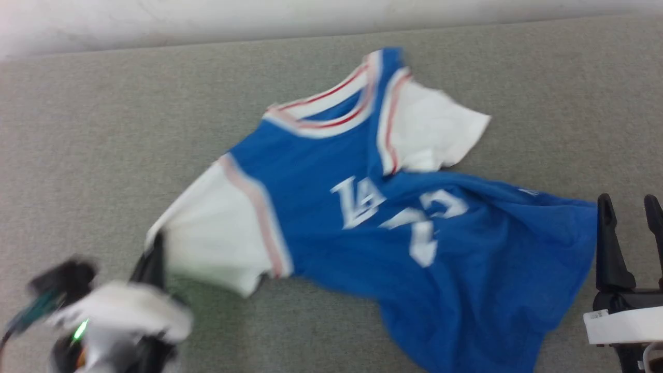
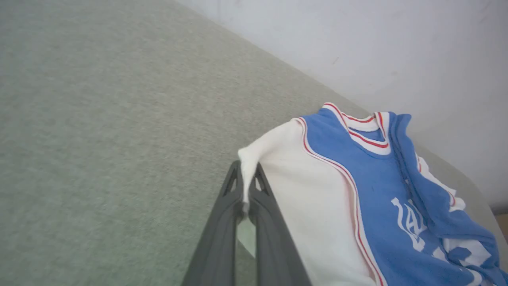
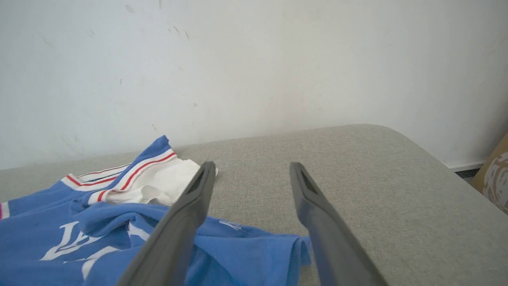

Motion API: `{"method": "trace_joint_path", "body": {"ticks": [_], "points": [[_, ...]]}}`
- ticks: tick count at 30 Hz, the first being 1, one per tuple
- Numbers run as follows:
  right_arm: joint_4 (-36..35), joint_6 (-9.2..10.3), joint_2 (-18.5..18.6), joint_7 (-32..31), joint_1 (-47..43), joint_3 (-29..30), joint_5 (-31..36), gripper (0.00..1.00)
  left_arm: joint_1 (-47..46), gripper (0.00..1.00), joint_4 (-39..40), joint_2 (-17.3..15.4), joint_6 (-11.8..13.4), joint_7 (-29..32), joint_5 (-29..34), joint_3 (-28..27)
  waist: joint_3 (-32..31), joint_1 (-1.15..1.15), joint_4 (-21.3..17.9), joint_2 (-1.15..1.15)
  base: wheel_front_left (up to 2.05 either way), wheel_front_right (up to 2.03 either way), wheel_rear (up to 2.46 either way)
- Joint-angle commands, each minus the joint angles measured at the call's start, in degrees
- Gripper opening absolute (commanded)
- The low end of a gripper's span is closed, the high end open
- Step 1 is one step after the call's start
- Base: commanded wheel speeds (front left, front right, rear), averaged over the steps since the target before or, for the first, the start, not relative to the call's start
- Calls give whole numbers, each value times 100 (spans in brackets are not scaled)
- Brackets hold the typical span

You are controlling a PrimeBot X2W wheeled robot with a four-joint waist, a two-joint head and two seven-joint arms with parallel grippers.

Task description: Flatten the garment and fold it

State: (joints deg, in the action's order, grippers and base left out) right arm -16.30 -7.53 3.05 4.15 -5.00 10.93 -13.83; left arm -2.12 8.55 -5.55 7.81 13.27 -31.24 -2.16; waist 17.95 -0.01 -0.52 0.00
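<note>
Left gripper: down at the left, the left gripper [image 2: 246, 172] with its two long dark fingers. Its jaws are pinched narrow on the tip of the near white sleeve [image 2: 305, 206], and the cloth is caught right between them. The head view is blurred here.
Garment: the bright blue short-sleeved jersey garment [image 1: 373, 207], with white sleeves, red-and-white striped trim and white lettering, lies front up on the grey cloth-covered worktop [image 1: 103, 129]. Its collar points toward the pale wall [image 3: 238, 59].
Lie of the cloth: it's far from flat! The body runs slantwise and a thick ridge of blue is bunched across the lettering. The far white sleeve [image 1: 435, 134] is crumpled by the collar.
Hem: the blue hem corner [image 1: 575, 217] trails out to the right, just beside the other arm's fingers.
Right gripper: the right gripper [image 1: 628, 207] stands at the right edge, jaws wide, with nothing between them. In its wrist view one finger overlaps the hem. I can't tell whether it touches.
Step in hand: flattening, by my read. One sleeve is gripped, and no fold has been made yet.
Next move: I'd say the right jaws need to close on that hem corner or on the far sleeve. Then both arms draw apart, low over the worktop, to pull the ridge out.
Watch for: the pinch is on a thin sleeve tip, so a hard tug could slip it free.
</note>
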Motion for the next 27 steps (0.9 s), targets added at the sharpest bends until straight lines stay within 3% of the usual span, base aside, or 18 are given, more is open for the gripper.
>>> {"method": "trace_joint_path", "body": {"ticks": [1,6,11,13,16,20,25,27], "points": [[-31,4,-17,-27,-38,17,40,100,318,0,157,-63,73,-49,-110,-222,-51,1,95,0,0,0,0],[-124,4,-17,-175,-75,99,162,100,1068,0,638,-272,-65,99,-268,-428,-55,1,349,0,0,0,0],[-417,4,5,-749,399,-398,399,100,976,0,918,-187,-153,139,-315,-186,-37,1,475,0,0,0,0],[-526,4,148,-1231,841,-617,229,100,918,0,965,-187,-158,117,-232,-95,15,1,464,0,0,0,0],[-460,4,687,-2137,1736,-876,-40,100,814,0,1049,-167,-179,75,-154,31,162,1,454,0,0,0,0],[177,4,1174,-3354,3029,-1078,-378,100,614,0,1143,-139,-208,31,-63,205,456,1,524,0,0,0,0],[1444,4,1148,-4946,4035,-1077,-580,100,370,0,1173,-72,-267,-61,-20,414,791,1,718,0,0,0,0],[1753,4,1093,-5283,4283,-1054,-484,100,300,0,1160,-44,-295,-101,-27,488,920,1,817,0,0,0,0]]}}
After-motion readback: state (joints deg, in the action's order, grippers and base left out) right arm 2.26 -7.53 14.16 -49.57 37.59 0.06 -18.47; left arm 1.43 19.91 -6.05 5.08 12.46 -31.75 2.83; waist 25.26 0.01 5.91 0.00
